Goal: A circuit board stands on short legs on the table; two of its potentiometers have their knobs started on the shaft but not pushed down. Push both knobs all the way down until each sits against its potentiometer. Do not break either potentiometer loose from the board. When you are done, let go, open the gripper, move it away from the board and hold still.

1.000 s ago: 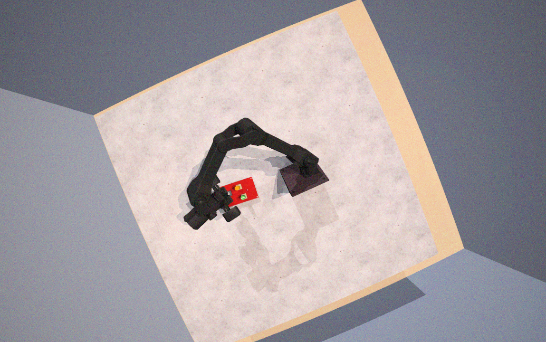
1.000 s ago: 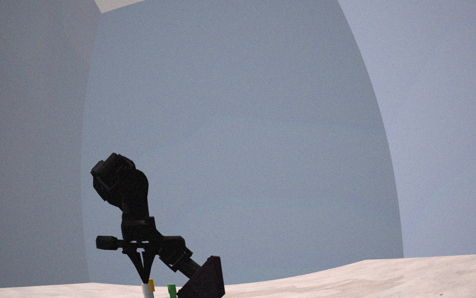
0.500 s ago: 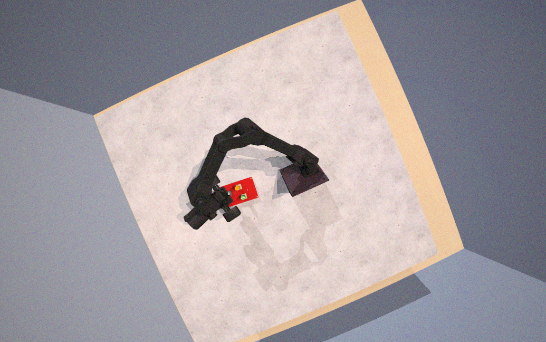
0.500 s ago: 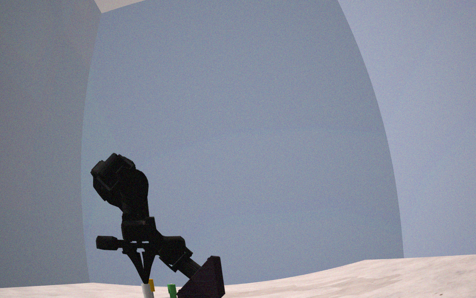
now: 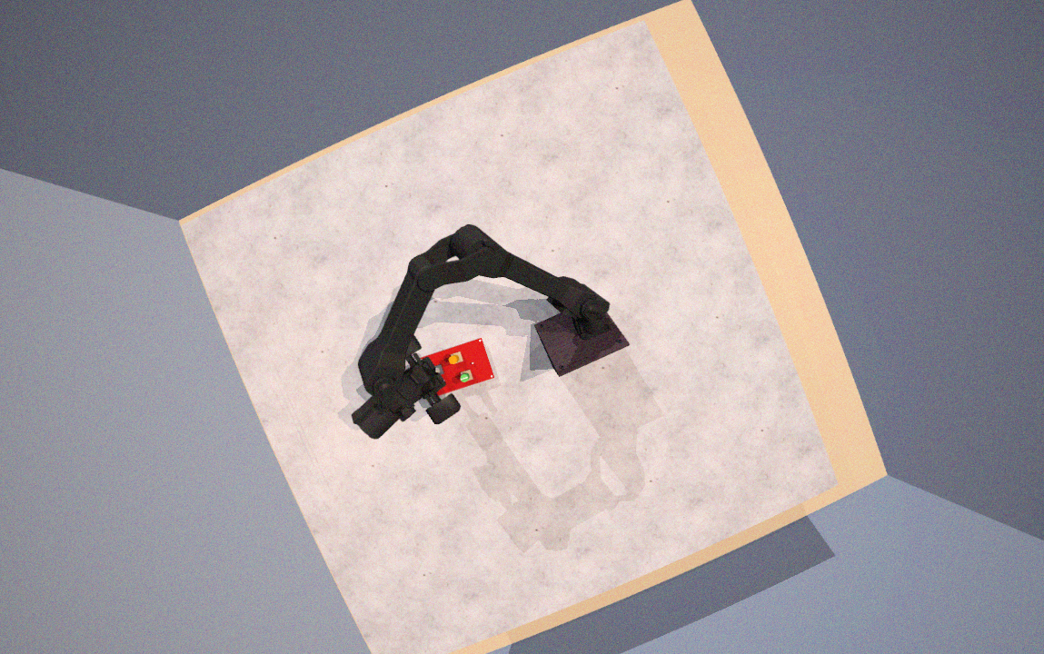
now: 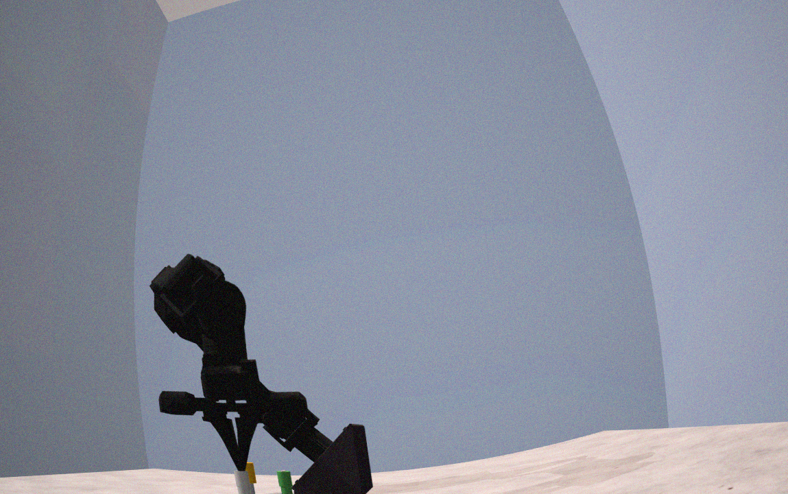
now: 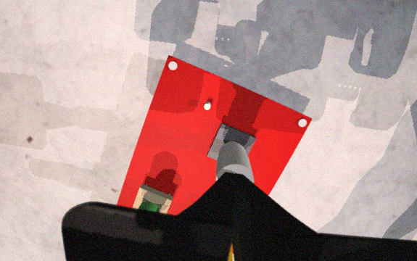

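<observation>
The red circuit board [image 5: 480,352] [image 7: 179,134] stands on the table. A tall grey knob [image 6: 243,482] [image 7: 233,157] stands over a grey potentiometer [image 7: 214,146] on it. My gripper [image 6: 241,468] [image 7: 231,182] is shut, fingertips together at the top of the grey knob; nothing shows between them. A green knob [image 5: 464,377] [image 6: 284,481] [image 7: 149,206] stands on a cream potentiometer [image 7: 164,204], partly hidden by a finger in the wrist view. An orange knob [image 5: 452,358] [image 6: 251,471] stands beside them. The seating of the grey knob is hard to judge.
The arm's dark base plate [image 5: 582,348] lies right of the board in the top view. The arm arches around the board's far side. A small white peg [image 7: 207,106] stands on the board, with white dots at its corners. Shadows cross the board and table [image 5: 591,163].
</observation>
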You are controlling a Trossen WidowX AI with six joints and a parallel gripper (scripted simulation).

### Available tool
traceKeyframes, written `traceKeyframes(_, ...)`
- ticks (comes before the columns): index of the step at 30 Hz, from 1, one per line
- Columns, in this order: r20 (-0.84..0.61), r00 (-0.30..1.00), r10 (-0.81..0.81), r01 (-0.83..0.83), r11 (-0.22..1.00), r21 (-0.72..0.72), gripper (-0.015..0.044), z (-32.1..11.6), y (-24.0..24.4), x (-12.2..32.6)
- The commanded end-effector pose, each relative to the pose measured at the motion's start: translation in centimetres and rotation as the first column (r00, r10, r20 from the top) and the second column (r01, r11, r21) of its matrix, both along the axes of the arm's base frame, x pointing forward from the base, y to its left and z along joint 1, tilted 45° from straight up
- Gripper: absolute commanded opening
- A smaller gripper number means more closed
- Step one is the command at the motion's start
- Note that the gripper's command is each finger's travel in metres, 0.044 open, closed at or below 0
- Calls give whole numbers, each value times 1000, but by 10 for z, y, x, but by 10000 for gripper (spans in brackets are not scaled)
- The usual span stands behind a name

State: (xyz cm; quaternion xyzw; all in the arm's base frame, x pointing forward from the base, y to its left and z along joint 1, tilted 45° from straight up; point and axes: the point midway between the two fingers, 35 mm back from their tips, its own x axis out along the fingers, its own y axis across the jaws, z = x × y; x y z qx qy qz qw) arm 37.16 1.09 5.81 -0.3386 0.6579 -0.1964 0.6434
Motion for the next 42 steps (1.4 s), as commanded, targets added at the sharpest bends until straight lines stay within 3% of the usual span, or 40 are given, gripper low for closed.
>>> traceKeyframes(1,3,1000,-4,4,1000,-3,0,-1,-4,1)
traceKeyframes(42,3,1000,-4,4,1000,-4,0,-5,-8,2)
